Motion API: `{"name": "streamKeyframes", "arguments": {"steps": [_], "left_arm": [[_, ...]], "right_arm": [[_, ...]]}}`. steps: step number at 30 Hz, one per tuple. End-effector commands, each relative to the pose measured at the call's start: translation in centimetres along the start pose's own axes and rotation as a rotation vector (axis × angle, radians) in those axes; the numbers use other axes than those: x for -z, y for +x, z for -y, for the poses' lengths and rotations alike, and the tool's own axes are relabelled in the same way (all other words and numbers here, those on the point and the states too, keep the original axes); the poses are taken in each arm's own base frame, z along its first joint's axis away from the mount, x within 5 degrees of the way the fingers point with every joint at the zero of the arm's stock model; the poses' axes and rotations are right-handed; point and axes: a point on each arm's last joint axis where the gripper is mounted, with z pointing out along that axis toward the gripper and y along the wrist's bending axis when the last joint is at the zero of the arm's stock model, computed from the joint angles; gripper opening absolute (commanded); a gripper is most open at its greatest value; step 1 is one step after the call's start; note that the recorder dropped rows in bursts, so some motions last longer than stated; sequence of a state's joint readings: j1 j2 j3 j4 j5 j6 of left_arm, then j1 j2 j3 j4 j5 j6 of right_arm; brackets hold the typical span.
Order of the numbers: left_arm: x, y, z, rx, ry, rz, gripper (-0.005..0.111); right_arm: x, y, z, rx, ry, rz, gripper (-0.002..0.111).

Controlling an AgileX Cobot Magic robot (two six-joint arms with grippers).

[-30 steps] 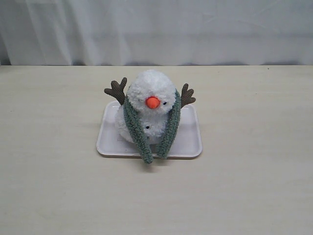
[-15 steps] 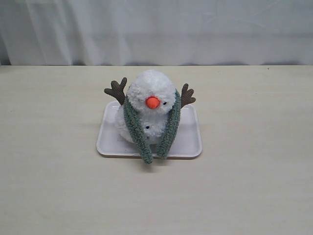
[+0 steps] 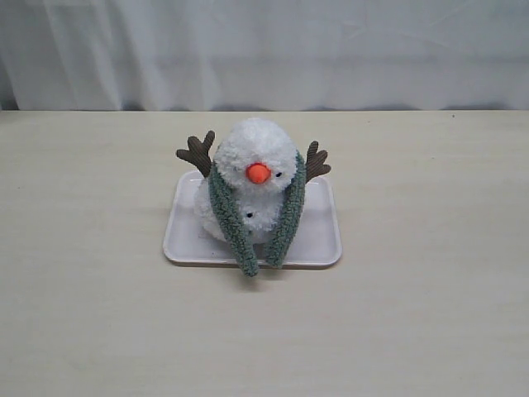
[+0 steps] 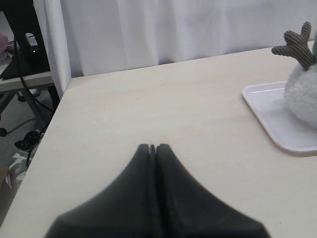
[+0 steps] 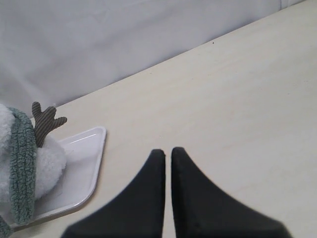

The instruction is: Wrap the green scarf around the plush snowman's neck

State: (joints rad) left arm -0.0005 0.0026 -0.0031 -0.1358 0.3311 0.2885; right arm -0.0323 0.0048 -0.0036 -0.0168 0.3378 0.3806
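Round the neck (image 3: 254, 198) the scarf (image 3: 224, 215) hangs toward 6 o'clock. Left claw (image 4: 152, 147) and right claw (image 5: 167, 151) rest pressed together; better pinch one end low.

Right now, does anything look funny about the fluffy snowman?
Only a little: the fuzzy grey-green knit scarf just hangs down the fluffy white plush snowman's front, ends uncrossed, tips reaching the white rectangular tray's front rim.

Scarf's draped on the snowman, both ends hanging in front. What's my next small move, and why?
Probably open the right gripper and ease it toward the green scarf end on its side. The scarf only drapes over the plush snowman, its ends hanging uncrossed down to the tray front rim. The right gripper is shut and away from it, and the left gripper is shut too.
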Motion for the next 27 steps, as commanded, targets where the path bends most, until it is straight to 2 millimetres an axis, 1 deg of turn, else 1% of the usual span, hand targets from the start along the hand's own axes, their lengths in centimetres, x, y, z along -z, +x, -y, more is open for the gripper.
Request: {"name": "streamKeyframes", "arguments": {"steps": [1,13,16,19,20,23,27], "left_arm": [[-0.01,0.01,0.03,0.008,0.004,0.008,0.000],[-0.01,0.01,0.03,0.008,0.004,0.008,0.000],[-0.01,0.01,0.03,0.008,0.004,0.008,0.000],[-0.01,0.01,0.03,0.008,0.004,0.008,0.000],[-0.01,0.01,0.03,0.008,0.004,0.008,0.000],[-0.01,0.01,0.03,0.008,0.004,0.008,0.000],[-0.01,0.01,0.03,0.008,0.004,0.008,0.000]], "right_arm": [[0.00,0.15,0.05,0.006,0.001,-0.006,0.004],[0.00,0.15,0.05,0.009,0.001,-0.006,0.004],[0.00,0.15,0.05,0.037,0.001,-0.006,0.004],[0.00,0.15,0.05,0.121,0.001,-0.006,0.004],[0.00,0.15,0.05,0.186,0.001,-0.006,0.004],[0.00,0.15,0.05,0.297,0.000,-0.006,0.004],[0.00,0.15,0.05,0.485,0.000,-0.006,0.004]]}}
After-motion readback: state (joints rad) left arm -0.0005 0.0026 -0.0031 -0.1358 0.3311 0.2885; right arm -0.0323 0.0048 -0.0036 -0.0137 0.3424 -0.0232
